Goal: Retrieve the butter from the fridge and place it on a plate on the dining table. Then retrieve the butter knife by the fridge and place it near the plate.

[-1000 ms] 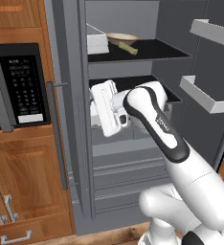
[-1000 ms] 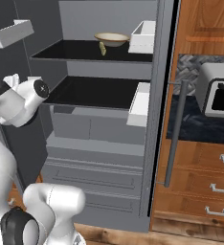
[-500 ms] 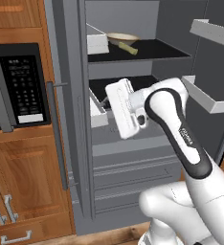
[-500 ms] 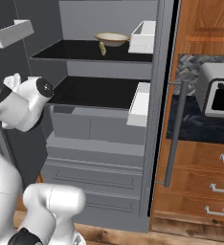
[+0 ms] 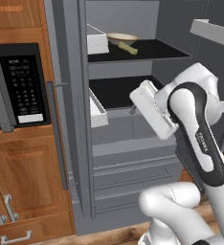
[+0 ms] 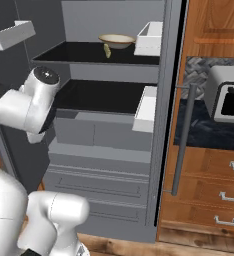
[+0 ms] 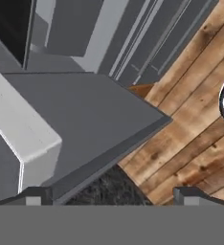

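Across the centre of both base views stands the fridge [image 5: 133, 143] with its doors swung open, 2 dark shelves showing above grey drawers. At the left of the left base view sits a black-fronted microwave [image 5: 18, 86] set in wooden cabinets [image 5: 28, 172]. On the top shelf, at the upper middle of the frame, a shallow beige bowl [image 6: 117, 40] rests beside a white bin [image 6: 150, 39]. Just in front of the bowl lies the butter [image 6: 107, 50], a pale stick. At the bottom of the hand view the jaws [image 7: 111, 197] stand wide apart, holding nothing, over the wooden floor [image 7: 195, 129].
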Robot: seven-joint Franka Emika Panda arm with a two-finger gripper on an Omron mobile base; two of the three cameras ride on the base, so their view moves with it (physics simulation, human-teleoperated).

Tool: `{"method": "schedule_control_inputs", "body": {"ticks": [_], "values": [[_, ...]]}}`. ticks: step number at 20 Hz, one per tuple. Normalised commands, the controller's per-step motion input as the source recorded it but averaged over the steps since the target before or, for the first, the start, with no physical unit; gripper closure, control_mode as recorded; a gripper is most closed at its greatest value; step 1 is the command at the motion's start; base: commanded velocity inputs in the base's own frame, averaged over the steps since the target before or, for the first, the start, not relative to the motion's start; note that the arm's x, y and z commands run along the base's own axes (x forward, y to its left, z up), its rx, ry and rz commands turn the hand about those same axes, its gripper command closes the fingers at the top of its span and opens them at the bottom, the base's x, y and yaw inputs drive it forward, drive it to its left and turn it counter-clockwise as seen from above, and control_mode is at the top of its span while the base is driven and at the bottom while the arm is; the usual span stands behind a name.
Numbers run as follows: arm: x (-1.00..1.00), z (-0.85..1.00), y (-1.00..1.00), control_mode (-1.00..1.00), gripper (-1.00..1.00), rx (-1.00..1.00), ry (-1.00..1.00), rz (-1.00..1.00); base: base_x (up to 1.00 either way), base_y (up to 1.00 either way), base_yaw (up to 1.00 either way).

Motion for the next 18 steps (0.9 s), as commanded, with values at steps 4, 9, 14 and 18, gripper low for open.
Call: {"method": "schedule_control_inputs", "body": {"ticks": [4, 9, 14, 18], "values": [[0.0, 0.0, -0.96, -1.0, -1.0, -0.66, 0.0, 0.05, 0.0, 0.0, 0.0], [0.01, 0.0, -0.69, -1.0, -1.0, -0.64, -0.04, 0.27, 0.0, 0.0, 0.0], [0.0, -0.1, -0.58, -1.0, -1.0, -0.6, 0.0, 0.52, 0.0, 0.0, 0.0], [-0.17, -0.05, -0.08, -1.0, -1.0, -0.18, 0.0, 0.54, 0.0, 0.0, 0.0]]}}
